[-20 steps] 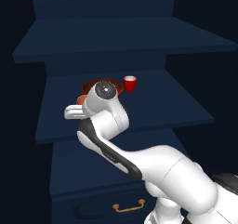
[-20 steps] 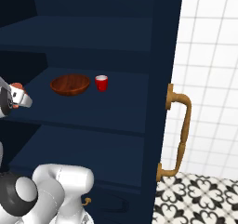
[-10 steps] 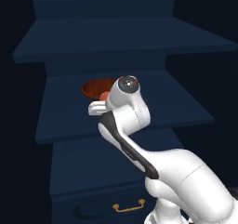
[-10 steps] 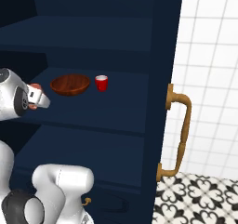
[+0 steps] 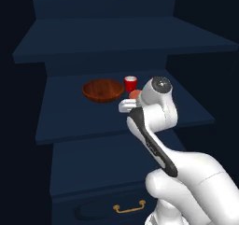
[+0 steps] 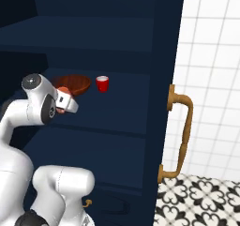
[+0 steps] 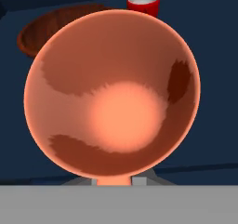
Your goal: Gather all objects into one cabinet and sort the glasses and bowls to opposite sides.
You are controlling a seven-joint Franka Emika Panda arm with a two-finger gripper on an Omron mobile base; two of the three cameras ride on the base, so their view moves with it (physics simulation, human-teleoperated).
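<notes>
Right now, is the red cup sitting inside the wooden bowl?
No, the red cup stands on the shelf beside the wooden bowl, to its right in the right base view.

White tiled wall (image 6: 215, 56) at right; black-and-white patterned floor tile (image 6: 201, 201) below; grey-toned dim lighting left.

Showing dark navy on the cabinet (image 5: 116, 112), reddish-brown wood grain on the bowl (image 5: 102, 89), glossy red with white inside on the cup (image 6: 102, 83), salmon-orange on the held cup (image 7: 111, 97), brass on the handle (image 6: 180, 136), white tiling upper right.
</notes>
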